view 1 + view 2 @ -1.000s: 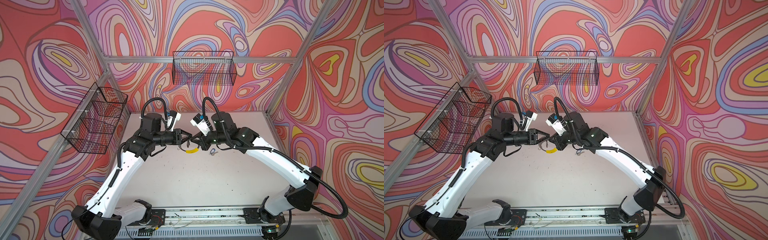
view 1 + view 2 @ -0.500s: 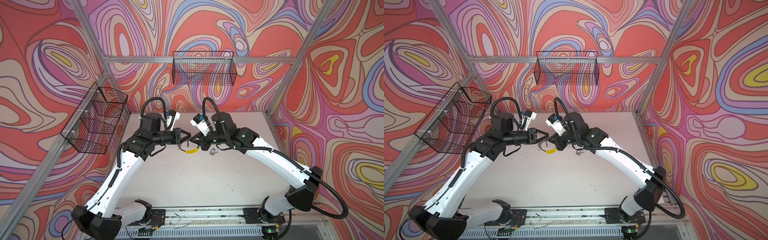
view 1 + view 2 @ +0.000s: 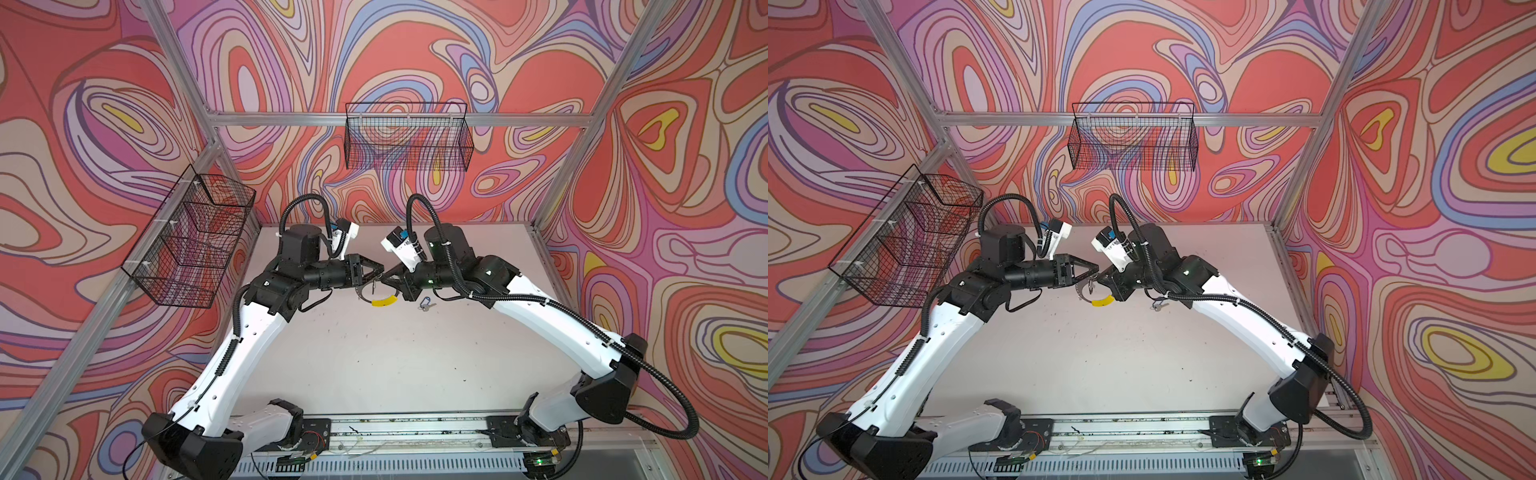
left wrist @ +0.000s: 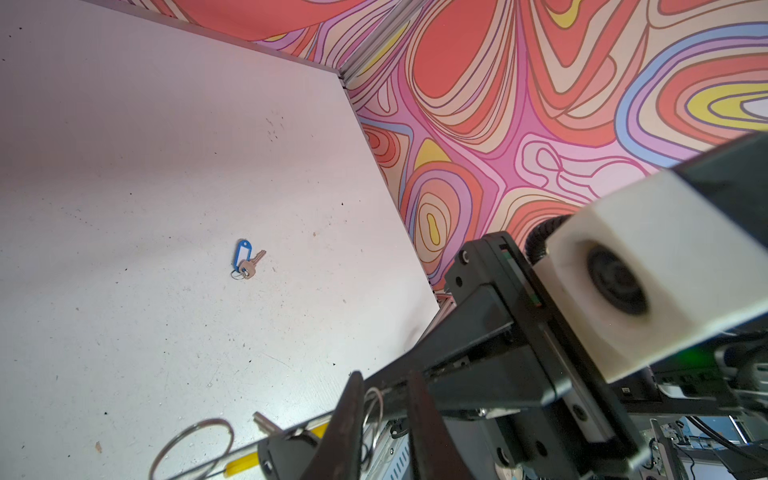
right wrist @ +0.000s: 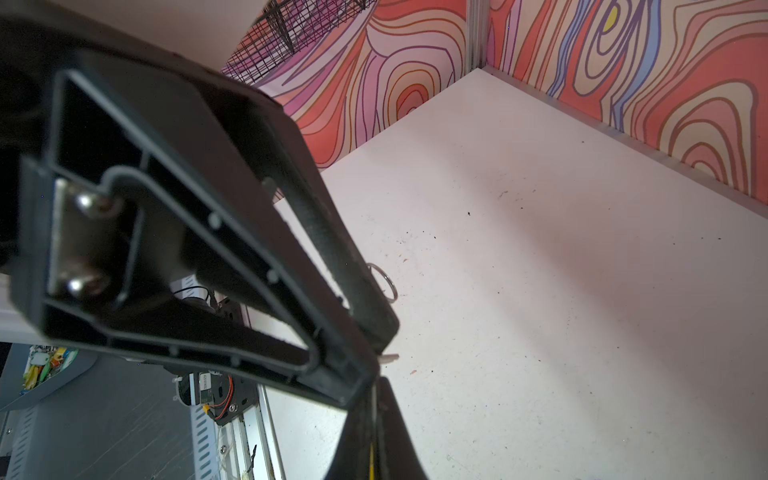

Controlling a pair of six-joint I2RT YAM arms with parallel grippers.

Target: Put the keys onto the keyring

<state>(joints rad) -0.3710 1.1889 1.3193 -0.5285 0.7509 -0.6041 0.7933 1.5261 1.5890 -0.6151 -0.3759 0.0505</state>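
Both arms meet above the middle of the table. My right gripper (image 3: 388, 277) (image 5: 374, 415) is shut on the keyring (image 3: 365, 296), a thin grey hoop with a yellow segment (image 3: 383, 302) (image 3: 1102, 302) hanging below it. My left gripper (image 3: 379, 272) (image 4: 386, 411) faces it with its jaws slightly apart. A small split ring (image 4: 374, 409) sits between them, against one finger (image 4: 351, 415). A silver key (image 4: 266, 423) with a black tag (image 4: 286, 455) hangs from that ring. The other key, with a blue tag (image 3: 424, 304) (image 4: 243, 255), lies loose on the table under the right arm.
The white table (image 3: 395, 365) carries only dark specks. A wire basket (image 3: 407, 139) hangs on the back wall and another (image 3: 191, 241) on the left wall. The arm bases stand on a rail (image 3: 399, 428) at the front edge.
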